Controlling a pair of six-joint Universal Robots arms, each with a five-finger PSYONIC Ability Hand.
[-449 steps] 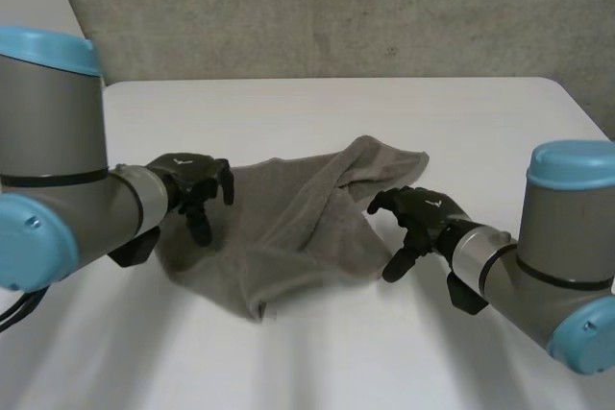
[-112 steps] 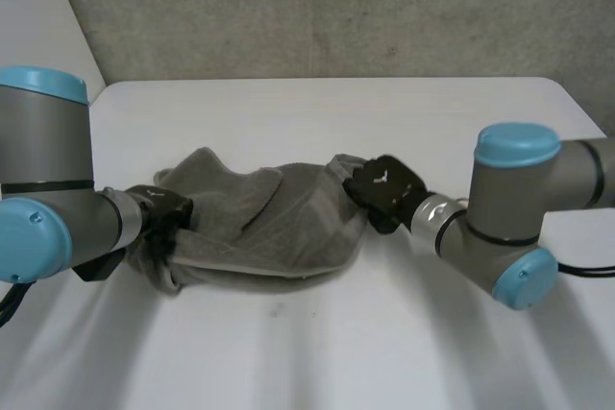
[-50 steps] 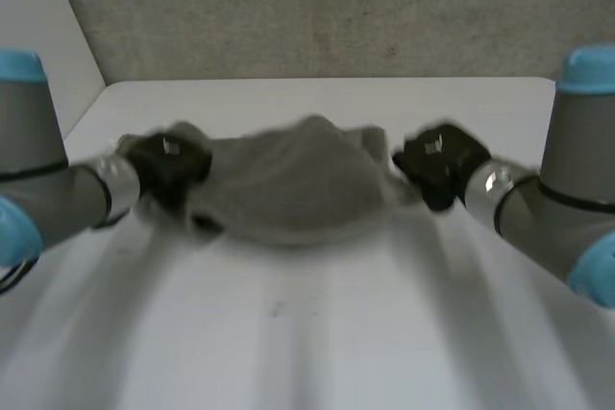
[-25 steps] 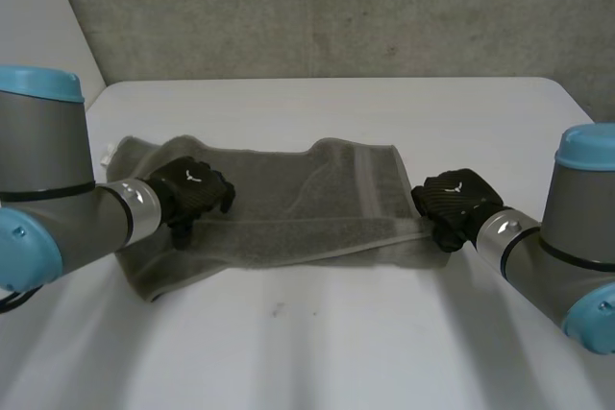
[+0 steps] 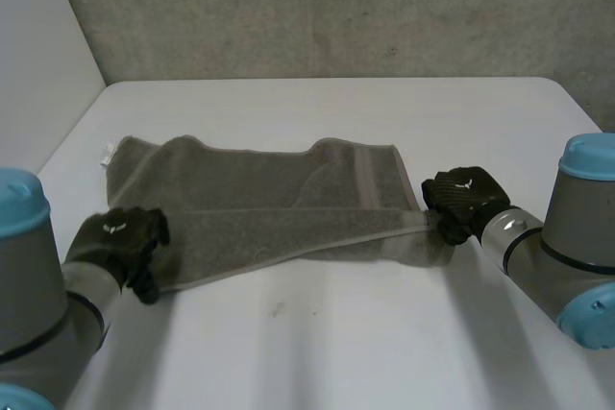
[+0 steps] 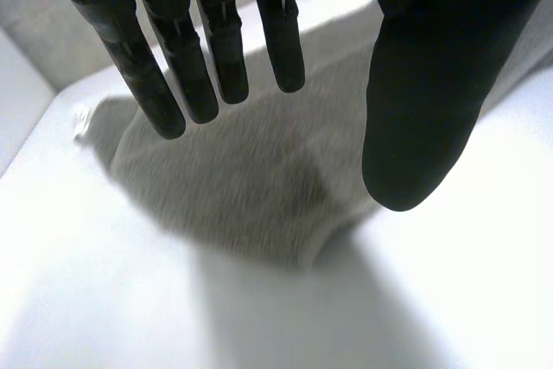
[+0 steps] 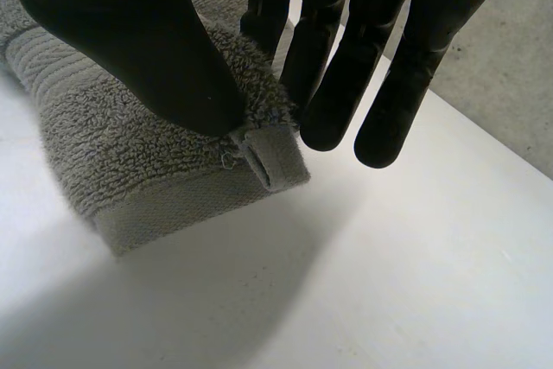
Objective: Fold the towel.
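A grey towel (image 5: 269,208) lies spread in a loose lengthwise fold across the middle of the white table (image 5: 384,333). My left hand (image 5: 120,237) hovers at the towel's near left corner, fingers straight and thumb apart. In the left wrist view the towel (image 6: 251,179) lies under that hand (image 6: 216,49), with nothing between thumb and fingers. My right hand (image 5: 461,197) is at the towel's right end. In the right wrist view its thumb (image 7: 130,32) and fingers pinch the hemmed corner (image 7: 272,157) of the towel (image 7: 130,153).
A small white tag (image 5: 108,153) sticks out at the towel's far left corner. A grey concrete wall (image 5: 336,7) stands behind the table's back edge. Bare tabletop stretches in front of the towel towards the near edge.
My left hand has let go of the towel's left end, opened and drawn back towards the near left. The right hand keeps its pinch on the right corner.
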